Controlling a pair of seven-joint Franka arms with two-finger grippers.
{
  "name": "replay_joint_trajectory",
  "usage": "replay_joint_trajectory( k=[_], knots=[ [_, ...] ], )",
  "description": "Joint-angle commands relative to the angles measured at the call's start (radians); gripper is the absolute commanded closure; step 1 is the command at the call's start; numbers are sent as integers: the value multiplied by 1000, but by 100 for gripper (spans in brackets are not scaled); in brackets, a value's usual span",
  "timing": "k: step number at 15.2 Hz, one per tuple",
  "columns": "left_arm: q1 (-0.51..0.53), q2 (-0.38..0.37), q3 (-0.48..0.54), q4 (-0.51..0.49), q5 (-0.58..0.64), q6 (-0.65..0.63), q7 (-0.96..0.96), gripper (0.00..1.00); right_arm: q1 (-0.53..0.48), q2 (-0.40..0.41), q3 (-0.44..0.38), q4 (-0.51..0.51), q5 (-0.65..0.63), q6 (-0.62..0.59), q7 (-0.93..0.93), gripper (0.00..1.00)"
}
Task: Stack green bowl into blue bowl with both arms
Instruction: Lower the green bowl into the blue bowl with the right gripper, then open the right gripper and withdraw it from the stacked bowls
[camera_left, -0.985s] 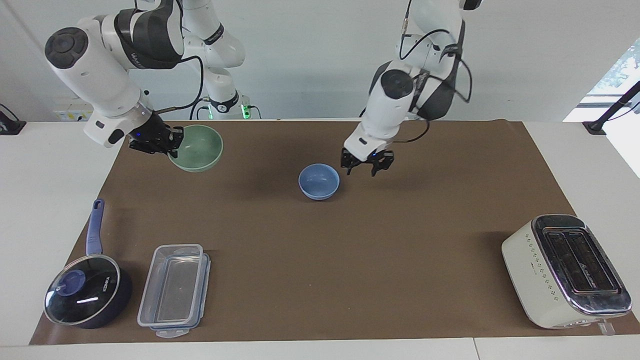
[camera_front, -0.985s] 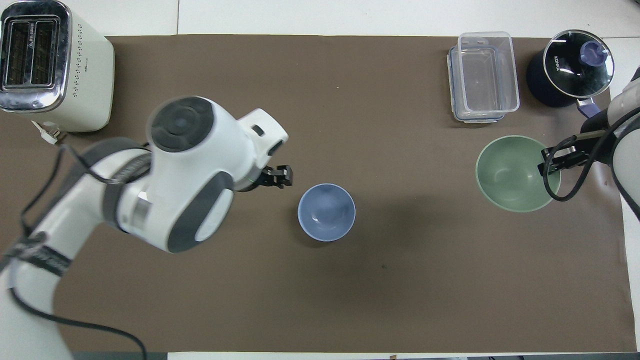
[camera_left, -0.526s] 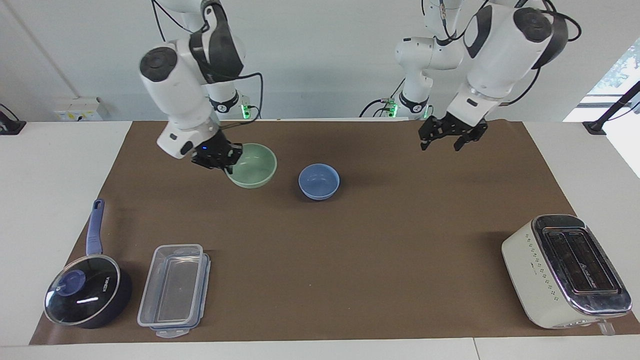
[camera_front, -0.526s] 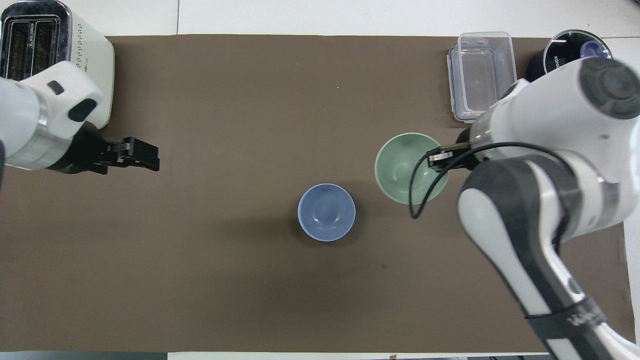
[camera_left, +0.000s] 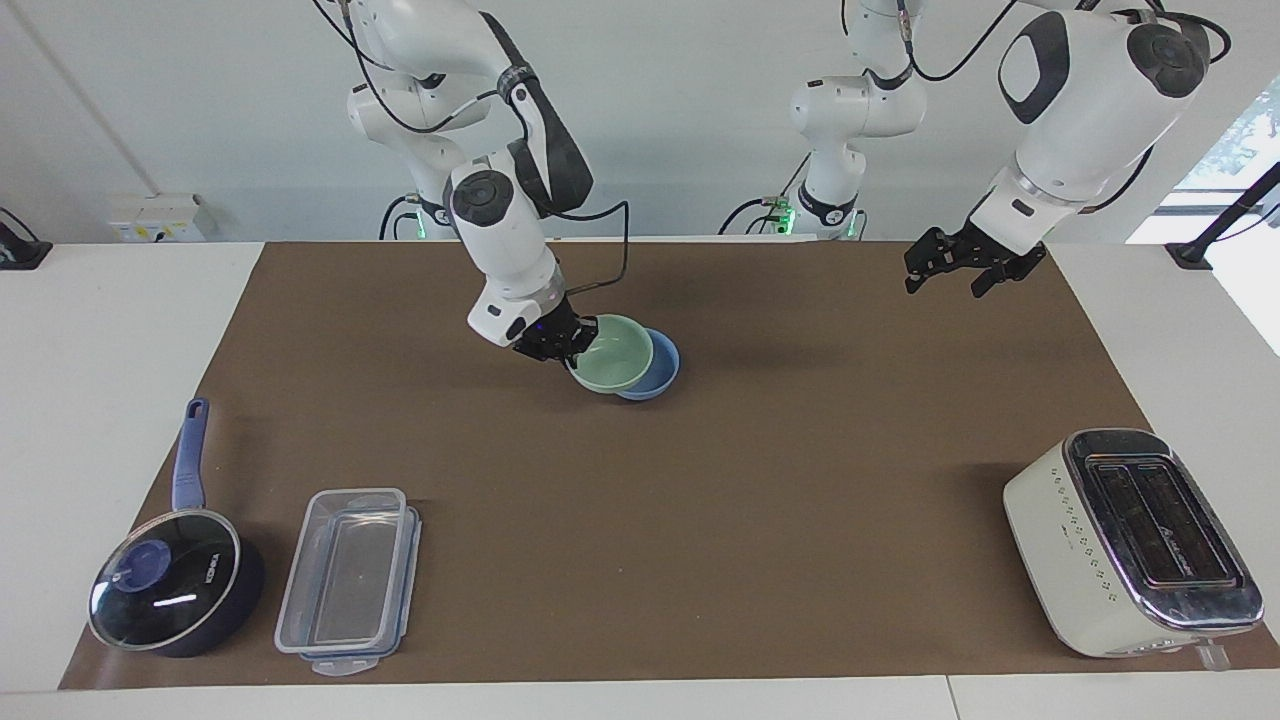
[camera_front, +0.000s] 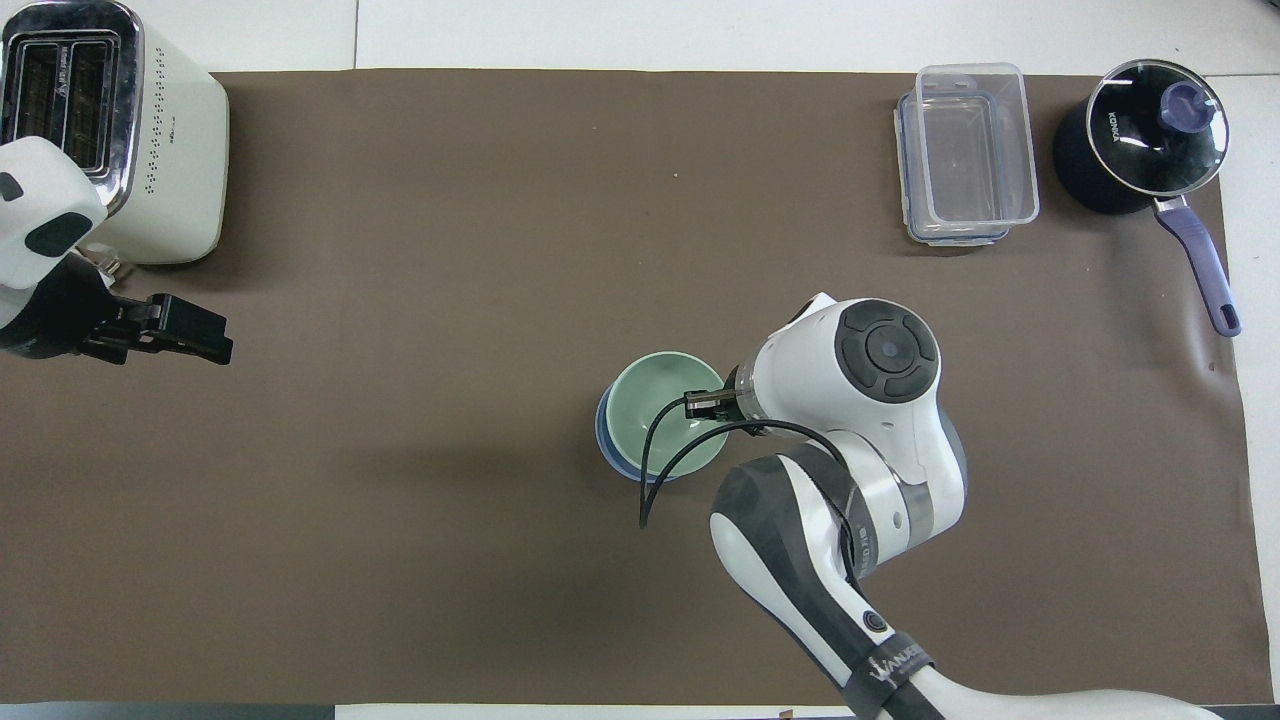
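Right tool is clamped on the rim of the green bowl, on the side toward the right arm's end of the table. The bowl hangs tilted from the tool, overlapping the blue bowl but not centred: blue rim shows past the green one on the side away from the tool. Blue bowl sits on the brown mat on the table, directly under the held bowl. Whether the bowls touch yet, can't tell. Left tool, fingers apart, empty, hovers over the mat's edge at the left arm's end, waiting. To seat it well: shift the green bowl slightly away from the right tool until rims line up, level it, lower, then release.
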Motion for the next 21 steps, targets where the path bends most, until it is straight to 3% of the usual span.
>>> replay_joint_trajectory(
  k=[1,5,11,13,15,16,17,19,21],
  knots=[
    [-3,-15,-2,51,35,-70,0,0,7,1,-6,-14,24,23,10,100],
    [-6,-79,-3,13,35,-101,-16,0,21,-5,-4,-41,24,65,13,100],
    [26,-64,-12,17,33,-70,-30,0,26,-12,-4,-75,24,100,15,100],
    [32,-63,-12,19,33,-81,-30,0,26,-11,-4,-75,24,100,13,76],
    [42,-63,-17,20,33,-79,-30,0,26,-11,-4,-72,24,100,15,59],
    [45,-63,-25,19,33,-83,-30,0,24,-9,-4,-66,24,97,15,39],
    [58,-63,-34,20,33,-86,-30,0,24,-5,-6,-46,24,83,15,0],
    [72,-63,-49,19,33,-86,-30,0,4,-2,-9,16,22,30,15,0],
    [72,-63,-49,19,33,-86,-30,0,-49,-2,-12,127,4,-99,10,0]
  ],
)
